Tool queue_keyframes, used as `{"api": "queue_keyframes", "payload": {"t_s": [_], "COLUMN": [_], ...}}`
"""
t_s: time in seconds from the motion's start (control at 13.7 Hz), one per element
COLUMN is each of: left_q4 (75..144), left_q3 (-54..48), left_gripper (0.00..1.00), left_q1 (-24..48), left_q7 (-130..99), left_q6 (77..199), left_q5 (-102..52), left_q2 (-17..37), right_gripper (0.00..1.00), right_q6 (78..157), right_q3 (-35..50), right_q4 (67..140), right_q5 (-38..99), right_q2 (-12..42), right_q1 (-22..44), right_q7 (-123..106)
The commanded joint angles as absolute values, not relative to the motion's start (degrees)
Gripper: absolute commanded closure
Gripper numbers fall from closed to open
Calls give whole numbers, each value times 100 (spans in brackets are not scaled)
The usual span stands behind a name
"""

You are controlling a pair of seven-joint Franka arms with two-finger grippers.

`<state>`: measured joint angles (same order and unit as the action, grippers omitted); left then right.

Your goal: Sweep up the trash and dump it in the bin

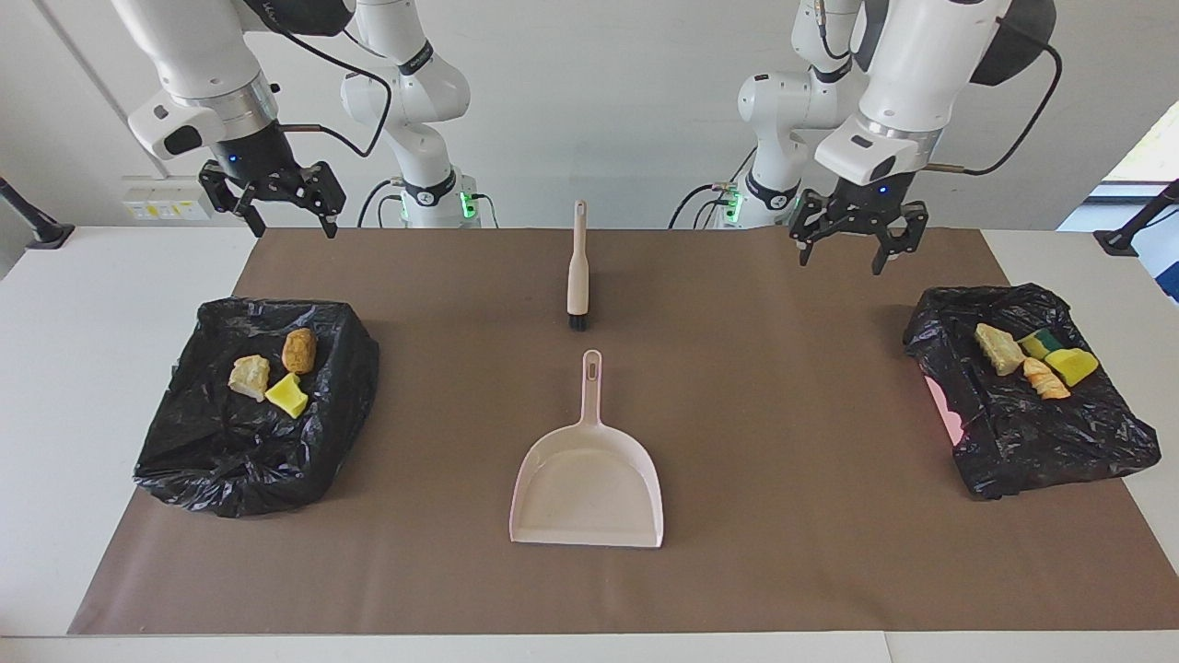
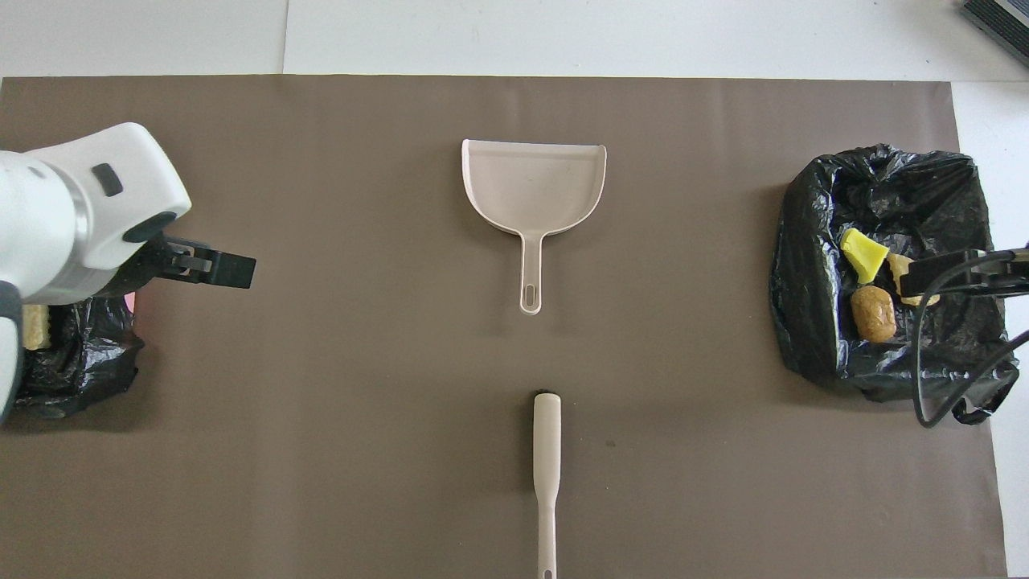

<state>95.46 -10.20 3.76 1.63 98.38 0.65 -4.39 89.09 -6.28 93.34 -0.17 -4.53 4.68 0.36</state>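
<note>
The trash lies in two bins lined with black bags. The bin (image 1: 249,433) at the right arm's end holds a yellow sponge chunk (image 1: 287,394), a tan lump (image 1: 249,376) and a brown lump (image 1: 299,350). The bin (image 1: 1041,433) at the left arm's end holds several scraps (image 1: 1032,364). The pale pink dustpan (image 1: 589,479) lies flat at the middle of the mat. Its brush (image 1: 577,267) lies nearer to the robots. My left gripper (image 1: 843,261) hangs open and empty, high over the mat beside its bin. My right gripper (image 1: 290,228) hangs open and empty, high by the other bin.
A brown mat (image 1: 783,552) covers most of the white table. From above, the dustpan (image 2: 534,185) and brush (image 2: 547,450) lie in line on the mat's middle. The left gripper (image 2: 229,269) overlaps the bin (image 2: 72,362) there, and the right gripper's cable loops over the bin (image 2: 884,265).
</note>
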Motion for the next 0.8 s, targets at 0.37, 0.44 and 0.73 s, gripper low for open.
{"api": "queue_keyframes", "payload": {"t_s": [0.37, 0.44, 0.73], "left_q4": [8314, 8375, 8385], "left_q3": [-1011, -1002, -993], "left_gripper": [0, 0, 0], "left_q1": [70, 70, 70], "left_q7": [501, 484, 431], "left_q6": [8657, 8640, 8640], "left_q5": [-79, -79, -70], "left_q2": [-123, -149, -167], "right_gripper": [0, 0, 0], "right_q6": [8604, 8604, 8631], "right_q3": [-642, -642, -642], "right_q4": [9219, 9237, 9272], "right_q5": [193, 185, 176], "right_q2": [-387, -413, -422], "right_q1": [352, 352, 360], "right_q7": [-141, -141, -132]}}
